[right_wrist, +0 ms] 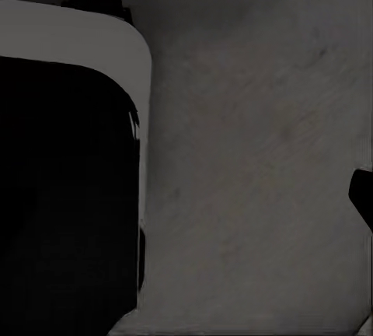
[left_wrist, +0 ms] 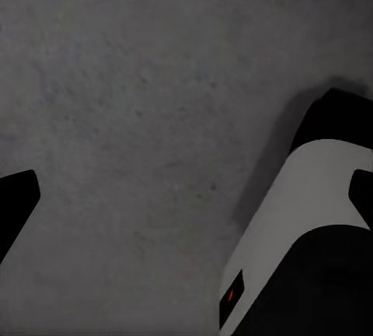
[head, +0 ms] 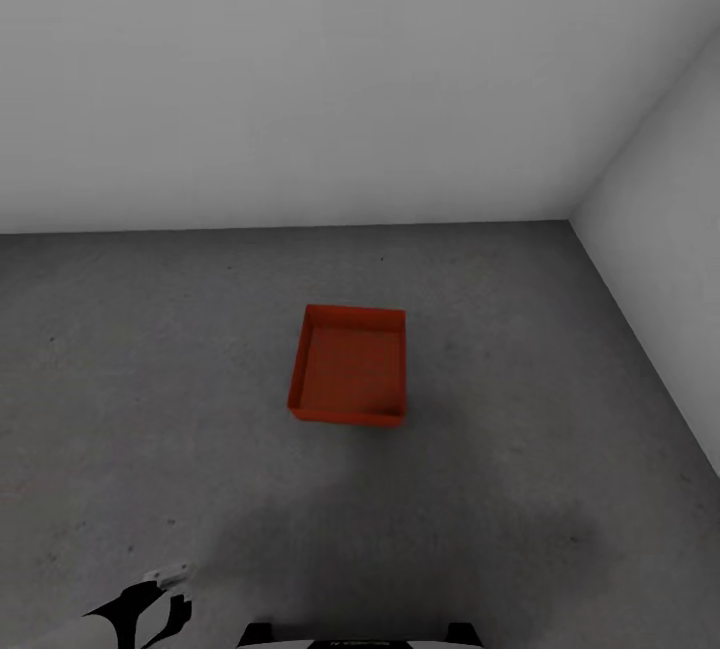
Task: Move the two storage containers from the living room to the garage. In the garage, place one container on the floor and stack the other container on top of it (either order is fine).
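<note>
One orange-red storage container (head: 349,366) sits lidless and empty on the dark grey garage floor (head: 150,379), a short way out from the white back wall. The second container is out of view. My left gripper (head: 160,609) hangs low at the head view's bottom left, well short of the bin and to its left. In the left wrist view that gripper (left_wrist: 194,204) is open over bare concrete, with one dark fingertip (left_wrist: 15,200) at each side of the picture. In the right wrist view one dark fingertip (right_wrist: 362,200) shows far out at the edge, so my right gripper (right_wrist: 190,204) is open and holds nothing.
White walls meet in a corner (head: 572,214) at the back right, and the right wall (head: 670,259) runs well off to the bin's right. My own white-and-black base (left_wrist: 299,235) (right_wrist: 70,165) stands beside both grippers. Bare floor lies between me and the bin.
</note>
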